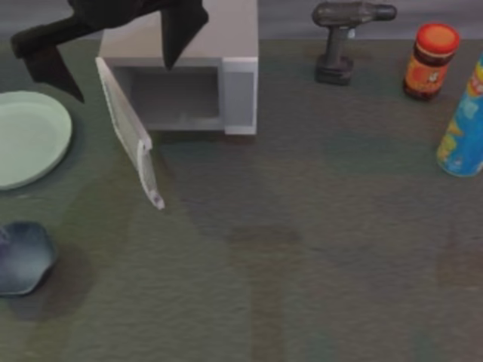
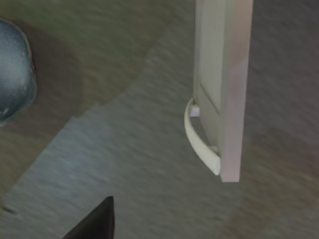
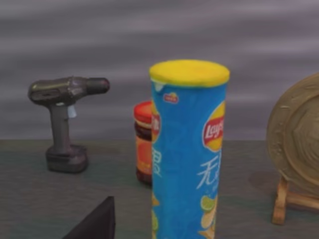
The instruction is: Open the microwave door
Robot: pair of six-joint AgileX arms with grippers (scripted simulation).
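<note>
Table (image 1: 317,256): dark mottled surface bearing all objects. Microwave (image 1: 215,34): far left-centre, cavity exposed. Microwave door (image 1: 128,132): swung wide open on its left hinge, edge pointing toward the near side, curved handle (image 2: 199,139) at its free end. Left arm (image 1: 113,19): dark, above the microwave's far left; its pincer is apart. Plate (image 1: 26,136): pale green, left edge. Chip can (image 3: 192,149), drill (image 1: 343,38), jar (image 1: 430,60): far right.
</note>
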